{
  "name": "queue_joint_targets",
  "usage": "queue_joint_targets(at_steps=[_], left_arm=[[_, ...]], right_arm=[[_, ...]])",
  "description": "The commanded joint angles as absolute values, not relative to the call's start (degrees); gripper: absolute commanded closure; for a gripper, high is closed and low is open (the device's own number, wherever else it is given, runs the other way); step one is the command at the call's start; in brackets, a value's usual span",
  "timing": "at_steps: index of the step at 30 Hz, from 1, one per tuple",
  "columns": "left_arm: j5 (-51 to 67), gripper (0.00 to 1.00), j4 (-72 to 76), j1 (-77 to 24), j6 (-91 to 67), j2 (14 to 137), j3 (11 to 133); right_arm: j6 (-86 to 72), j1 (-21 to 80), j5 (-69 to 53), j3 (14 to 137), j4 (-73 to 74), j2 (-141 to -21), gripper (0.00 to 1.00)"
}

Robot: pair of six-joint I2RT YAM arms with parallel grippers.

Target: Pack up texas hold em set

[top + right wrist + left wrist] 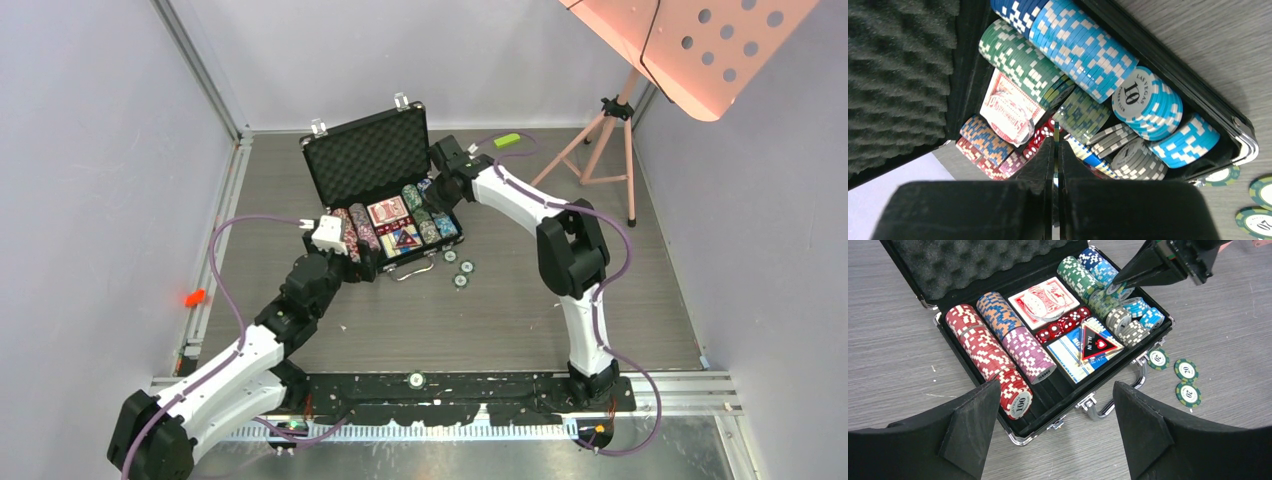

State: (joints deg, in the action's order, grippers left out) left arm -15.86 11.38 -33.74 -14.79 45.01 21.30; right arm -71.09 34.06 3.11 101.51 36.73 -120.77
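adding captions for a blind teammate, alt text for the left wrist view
Open black briefcase on a grey table, packed with rows of striped poker chips, a red-backed card deck and red dice; three green chips lie loose beside its handle. The open left gripper frames the foreground.

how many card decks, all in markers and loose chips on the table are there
red card deck: 1
blue card deck: 1
all in marker: 1
loose green chips on the table: 3
total: 6

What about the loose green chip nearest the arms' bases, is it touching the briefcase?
Apart. The left wrist view shows bare table between that green chip and the briefcase.
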Motion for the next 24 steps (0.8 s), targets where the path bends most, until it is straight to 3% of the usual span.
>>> queue_joint_targets(at_steps=[1, 20, 24], left_arm=[[-16.1, 0.15, 16.6, -33.5, -14.7, 44.7, 21.2], [-14.9, 0.15, 17.0, -33.6, -14.1, 45.6, 20.7], [-14.9, 0.15, 16.7, -33.6, -14.1, 45.3, 20.8]], right_arm=[[-72.5, 34.4, 3.8, 106.3, 37.7, -122.9, 0.99], [-75.3, 34.1, 6.0, 107.7, 39.4, -125.6, 0.99], [-75.6, 34.1, 5.8, 108.2, 39.3, -126.5, 0.86]])
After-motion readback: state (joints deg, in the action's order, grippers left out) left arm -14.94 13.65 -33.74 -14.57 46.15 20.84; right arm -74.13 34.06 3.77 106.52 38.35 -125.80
